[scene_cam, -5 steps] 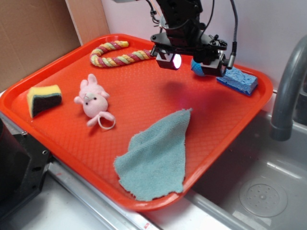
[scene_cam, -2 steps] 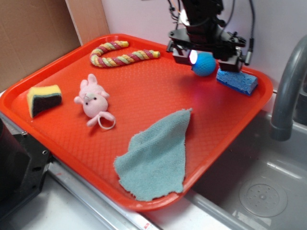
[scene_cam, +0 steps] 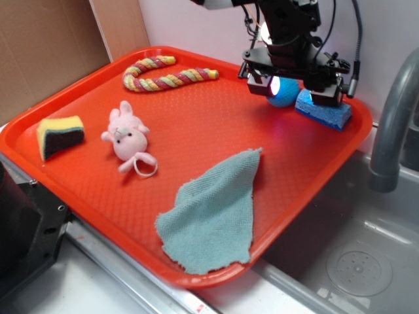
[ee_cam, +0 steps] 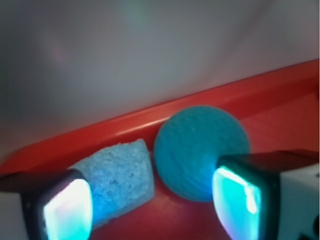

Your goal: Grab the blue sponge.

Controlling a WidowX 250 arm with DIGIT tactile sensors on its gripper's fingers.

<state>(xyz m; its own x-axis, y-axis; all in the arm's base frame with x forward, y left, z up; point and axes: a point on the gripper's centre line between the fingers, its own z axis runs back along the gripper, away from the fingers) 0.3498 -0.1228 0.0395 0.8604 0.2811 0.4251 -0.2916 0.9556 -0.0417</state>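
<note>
Teal cloth (scene_cam: 213,212) lies crumpled at the lower centre of the exterior view, nearest us on the orange tray (scene_cam: 85,190); past it, at left, sit the yellow-and-black wedge sponge (scene_cam: 60,135) and the pink plush bunny (scene_cam: 127,136), then the braided rope (scene_cam: 163,73) along the tray's far side. Upper right is where the action is: the gripper (scene_cam: 294,90) hangs low over the tray's far corner, jaws spread wide and holding nothing. The wrist view shows the two glowing pads apart, with the blue sponge (ee_cam: 117,172) and the teal ball (ee_cam: 200,150) side by side between them, the two just beside each other against the tray's rim. This looks like the lining-up step. Next, I'd judge, it must centre on the sponge alone, clear of the ball, then drop and close.
</note>
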